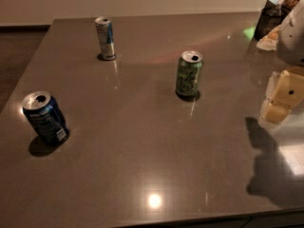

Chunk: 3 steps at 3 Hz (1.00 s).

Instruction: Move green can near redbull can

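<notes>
Green can (189,74) stands upright on the grey table (142,175), a little right of centre, its opened silver top facing up; it stands alone, touching nothing, so a grasp from the side or from above looks unobstructed.

In the camera view, the only one, the redbull can (105,38) stands upright towards the far left of the table, well apart from the green can; bare tabletop lies between them, so a straight carry up and to the left should meet no obstacle. A dark blue can (45,118) with a white label leans a little near the left edge, nearer the camera and away from that line; it is no part of the job and is best left alone.

The gripper (281,98), cream-coloured, hangs at the right edge of the view above the table, to the right of the green can and apart from it; it grips none of the cans, and it is fully open. Its shadow (270,165) falls on the table below it.

By my judgement the task has not begun in effect; the next move would be a reach leftward to the green can.
</notes>
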Motion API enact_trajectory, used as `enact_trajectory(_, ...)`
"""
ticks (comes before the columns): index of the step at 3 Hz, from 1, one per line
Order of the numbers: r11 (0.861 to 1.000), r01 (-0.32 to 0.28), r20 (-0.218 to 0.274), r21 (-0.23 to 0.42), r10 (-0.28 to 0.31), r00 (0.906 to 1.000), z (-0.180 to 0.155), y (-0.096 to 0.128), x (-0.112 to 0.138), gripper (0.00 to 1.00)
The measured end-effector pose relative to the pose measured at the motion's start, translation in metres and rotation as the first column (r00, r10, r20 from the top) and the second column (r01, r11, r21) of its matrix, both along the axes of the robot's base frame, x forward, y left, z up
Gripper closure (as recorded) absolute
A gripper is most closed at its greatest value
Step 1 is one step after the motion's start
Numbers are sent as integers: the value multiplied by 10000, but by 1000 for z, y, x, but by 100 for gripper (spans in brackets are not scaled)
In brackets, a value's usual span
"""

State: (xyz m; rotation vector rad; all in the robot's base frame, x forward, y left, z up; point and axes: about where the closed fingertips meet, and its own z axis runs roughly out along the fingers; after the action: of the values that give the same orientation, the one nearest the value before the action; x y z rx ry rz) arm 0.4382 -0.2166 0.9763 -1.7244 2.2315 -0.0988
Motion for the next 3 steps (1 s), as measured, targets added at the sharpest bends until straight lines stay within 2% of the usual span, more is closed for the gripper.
enact_trajectory(1,10000,5,21,9,-5,10000,0,0,1,0)
enact_trajectory(2,9998,73,150,162,-76,9999,2,7,15,0)
enact_trajectory(3,9940,43,193,1093,-65,9998,0,15,48,0)
